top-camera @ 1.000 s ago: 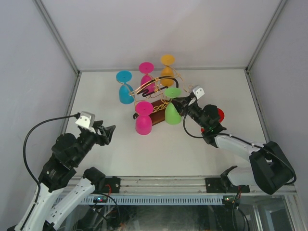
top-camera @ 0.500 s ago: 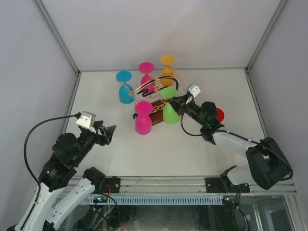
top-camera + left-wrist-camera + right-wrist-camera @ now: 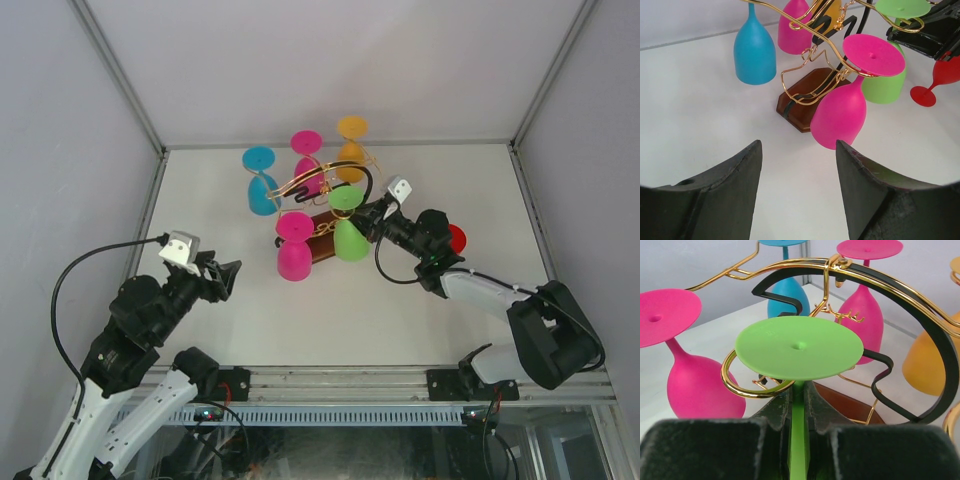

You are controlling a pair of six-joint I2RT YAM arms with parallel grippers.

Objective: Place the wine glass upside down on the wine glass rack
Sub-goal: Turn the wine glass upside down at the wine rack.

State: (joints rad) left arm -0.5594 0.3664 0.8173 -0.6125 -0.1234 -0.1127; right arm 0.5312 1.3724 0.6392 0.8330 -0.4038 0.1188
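Observation:
The green wine glass [image 3: 349, 235] hangs upside down, its foot [image 3: 799, 347] resting over a gold scroll loop [image 3: 747, 387] of the wine glass rack [image 3: 325, 205]. My right gripper [image 3: 372, 222] is shut on its green stem [image 3: 799, 415] just under the foot. The rack has gold wire arms, a black curved band [image 3: 900, 305] and a dark brown wooden base [image 3: 807, 97]. Blue [image 3: 261, 190], orange [image 3: 349, 152] and two pink glasses [image 3: 295, 250] hang on it. My left gripper [image 3: 228, 278] is open and empty, well to the left of the rack [image 3: 799, 165].
A red wine glass [image 3: 456, 239] stands upright on the table right of the rack, behind my right arm; it also shows in the left wrist view [image 3: 940, 80]. White enclosure walls ring the table [image 3: 400, 320].
My right gripper has carried the green glass left and slightly to the front, bringing its foot over the rack's scroll loop. The left arm has not moved.

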